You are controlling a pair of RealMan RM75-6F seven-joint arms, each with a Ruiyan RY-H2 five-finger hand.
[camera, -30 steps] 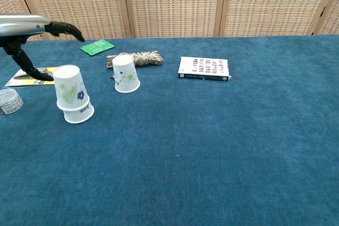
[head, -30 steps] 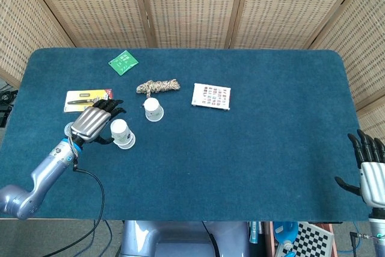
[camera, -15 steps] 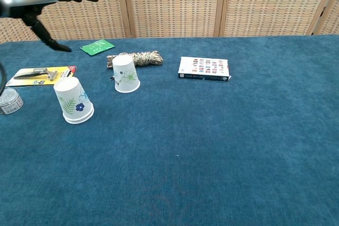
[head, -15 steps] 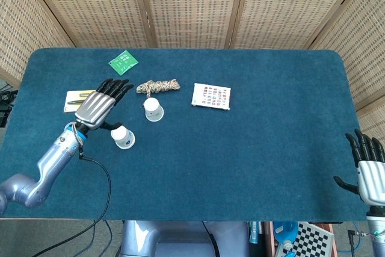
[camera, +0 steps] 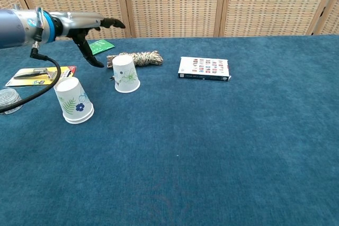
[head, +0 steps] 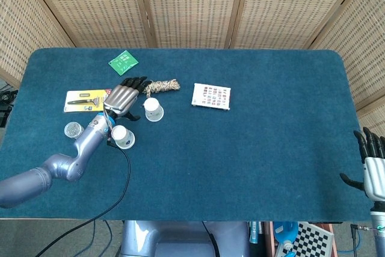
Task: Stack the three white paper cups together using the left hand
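Lone upside-down paper cup point(camera: 126, 73) by the rope bundle point(camera: 139, 57), stacked cups point(camera: 73, 100) near the left table edge, all light, thin-walled and easily crushed, best pinched gently mid-wall; left hand point(head: 124, 97) hovers spread and empty just beside it, right hand point(head: 374, 164) idle, fingers apart.

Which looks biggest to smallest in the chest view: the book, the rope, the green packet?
1. book
2. rope
3. green packet, partly hidden behind the left hand, and farthest from the camera, so its true size is unsure.
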